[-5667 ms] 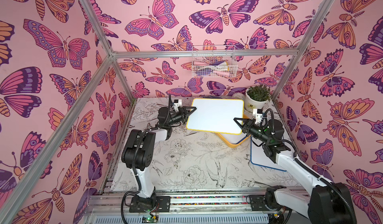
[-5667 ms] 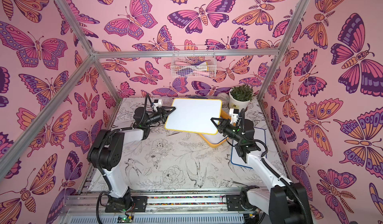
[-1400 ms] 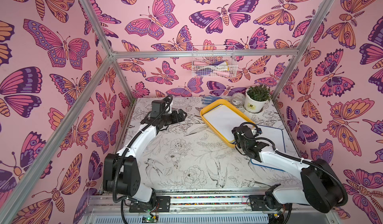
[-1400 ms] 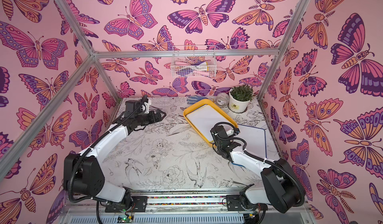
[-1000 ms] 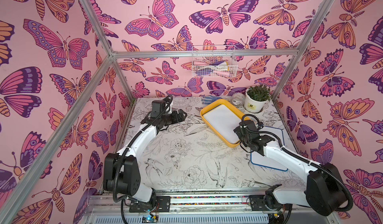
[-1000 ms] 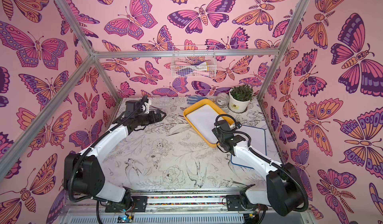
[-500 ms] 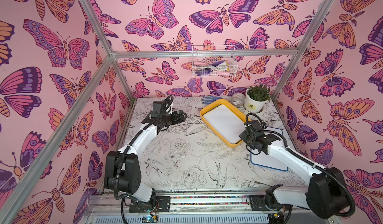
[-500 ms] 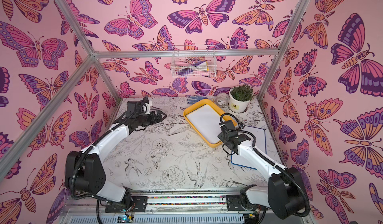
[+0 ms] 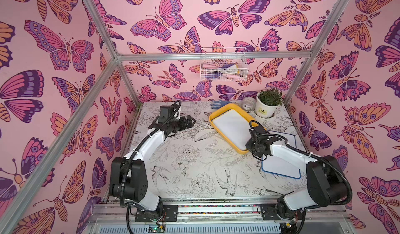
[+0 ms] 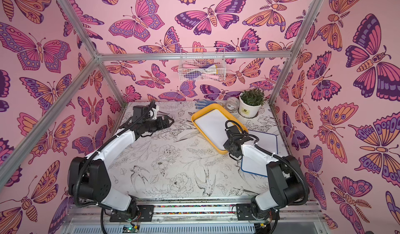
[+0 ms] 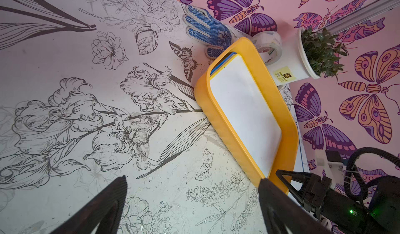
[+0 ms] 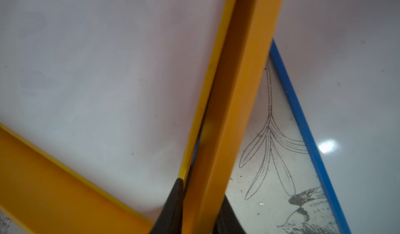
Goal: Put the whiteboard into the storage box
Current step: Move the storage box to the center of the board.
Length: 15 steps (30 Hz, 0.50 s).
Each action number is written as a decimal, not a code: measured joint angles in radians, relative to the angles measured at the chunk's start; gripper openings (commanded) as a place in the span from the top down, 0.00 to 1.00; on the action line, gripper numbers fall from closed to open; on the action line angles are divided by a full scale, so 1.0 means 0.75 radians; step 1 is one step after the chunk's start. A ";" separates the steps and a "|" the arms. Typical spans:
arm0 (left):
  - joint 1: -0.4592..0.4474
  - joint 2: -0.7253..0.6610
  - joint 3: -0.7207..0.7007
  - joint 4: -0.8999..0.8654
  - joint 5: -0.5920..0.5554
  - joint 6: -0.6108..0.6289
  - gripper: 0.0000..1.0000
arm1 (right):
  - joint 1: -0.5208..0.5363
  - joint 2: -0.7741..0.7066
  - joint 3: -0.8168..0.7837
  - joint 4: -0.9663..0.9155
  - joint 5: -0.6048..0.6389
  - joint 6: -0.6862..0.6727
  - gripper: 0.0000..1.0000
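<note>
In the storage box (image 11: 216, 122): a whiteboard (image 9: 232, 127) with a yellow edge is lying flat, white side up. A blue-edged board (image 11: 223, 58) is peeking out from under it at one corner.
Where the box is: it is sitting on the table (image 9: 184, 157) near the far right corner, turned at a slant.
Right gripper (image 12: 201, 191): it is pinching the box's wall near the box's front corner. One finger is inside, beside the yellow-edged board, and one is outside.
Left gripper (image 9: 190, 121): it is hanging over the table near the far left corner. Its fingers are spread wide and are holding nothing.
Second whiteboard (image 9: 281, 168): it has a blue edge and is lying flat by the table's right edge, just beside the box. The right arm (image 9: 290, 155) is reaching over it.
Far edge of the table: a blue dotted glove (image 9: 218, 103), a roll of tape (image 9: 248, 103) and a plant (image 9: 268, 96) in a white pot are sitting just behind the box.
Wire basket (image 9: 223, 66): it is hanging on the back wall, holding small things too blurry to name.
Table top: it is showing black drawings of flowers and birds.
Walls (image 9: 65, 49): they are showing big butterflies on pink.
</note>
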<state>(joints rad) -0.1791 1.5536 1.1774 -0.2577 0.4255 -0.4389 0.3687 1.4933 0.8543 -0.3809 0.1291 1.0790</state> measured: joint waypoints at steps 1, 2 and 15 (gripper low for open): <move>0.003 0.000 0.000 -0.003 0.001 0.000 0.04 | -0.004 0.002 0.004 -0.001 0.002 0.010 0.86; 0.006 0.000 0.000 -0.004 0.001 0.001 0.04 | -0.012 0.004 0.008 -0.004 0.006 0.013 0.88; 0.120 0.000 0.000 -0.007 -0.005 0.005 0.04 | 0.128 0.338 0.411 -0.174 0.057 -0.220 0.92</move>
<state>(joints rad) -0.0895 1.5536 1.1774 -0.2626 0.4217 -0.4351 0.4644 1.7470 1.1625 -0.5114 0.1722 0.9142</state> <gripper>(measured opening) 0.964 0.128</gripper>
